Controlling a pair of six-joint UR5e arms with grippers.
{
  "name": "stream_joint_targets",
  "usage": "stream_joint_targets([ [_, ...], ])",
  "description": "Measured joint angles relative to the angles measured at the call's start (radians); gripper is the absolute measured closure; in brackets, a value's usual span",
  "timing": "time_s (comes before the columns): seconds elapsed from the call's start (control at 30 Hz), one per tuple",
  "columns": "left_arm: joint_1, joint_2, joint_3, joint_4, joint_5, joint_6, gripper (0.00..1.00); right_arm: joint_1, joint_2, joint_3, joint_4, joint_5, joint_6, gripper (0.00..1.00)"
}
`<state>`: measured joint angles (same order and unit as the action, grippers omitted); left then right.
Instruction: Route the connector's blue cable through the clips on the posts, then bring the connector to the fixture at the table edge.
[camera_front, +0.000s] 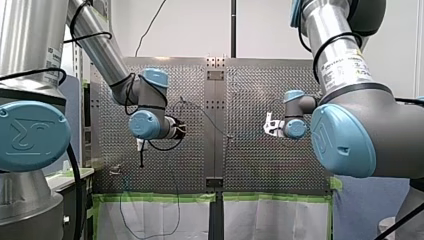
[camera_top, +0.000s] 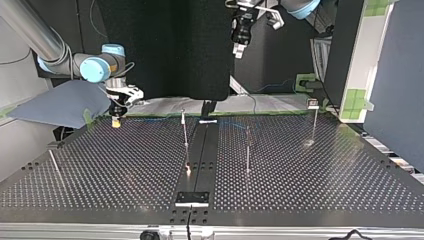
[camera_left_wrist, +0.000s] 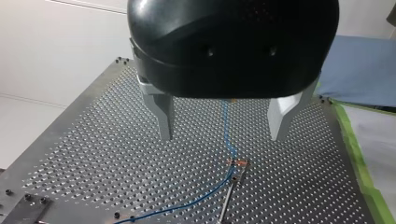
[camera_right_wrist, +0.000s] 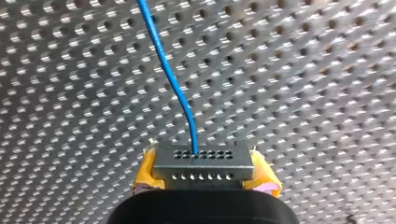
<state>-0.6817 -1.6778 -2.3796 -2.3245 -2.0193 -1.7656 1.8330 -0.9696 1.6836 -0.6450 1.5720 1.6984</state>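
My left gripper is hanging above the perforated table, its black housing filling the upper middle and its two metal fingers standing wide apart with nothing between them. Below the gap, the blue cable is running across the table and passing through the clip on top of a thin post, then curving away. Green tape is lining one table edge, with a blue cloth lying beyond it.

Grey connector, two hole rows; blue cable exits upper row.
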Motion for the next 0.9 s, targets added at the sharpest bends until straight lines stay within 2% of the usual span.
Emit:
stream_joint_targets([
  [0.17, 0.000, 0.000, -0.004, 0.000, 0.000, 0.001, 0.00, 0.005, -0.039, -0.022, 0.040, 0.003, 0.000, 1.00],
  [0.33, 0.001, 0.000, -0.004, 0.000, -0.001, 0.002, 0.00, 0.003, -0.080, -0.045, 0.076, 0.030, -0.010, 1.00],
  [0.5, 0.002, 0.000, -0.004, -0.002, -0.001, 0.006, 0.00, -0.006, -0.123, -0.073, 0.117, 0.071, -0.046, 1.00],
  [0.7, 0.003, 0.000, -0.004, -0.004, -0.002, 0.008, 0.00, -0.015, -0.174, -0.084, 0.167, 0.121, -0.090, 1.00],
  [0.9, 0.006, 0.000, -0.004, -0.006, -0.001, 0.008, 0.00, -0.033, -0.226, -0.086, 0.220, 0.174, -0.114, 1.00],
])
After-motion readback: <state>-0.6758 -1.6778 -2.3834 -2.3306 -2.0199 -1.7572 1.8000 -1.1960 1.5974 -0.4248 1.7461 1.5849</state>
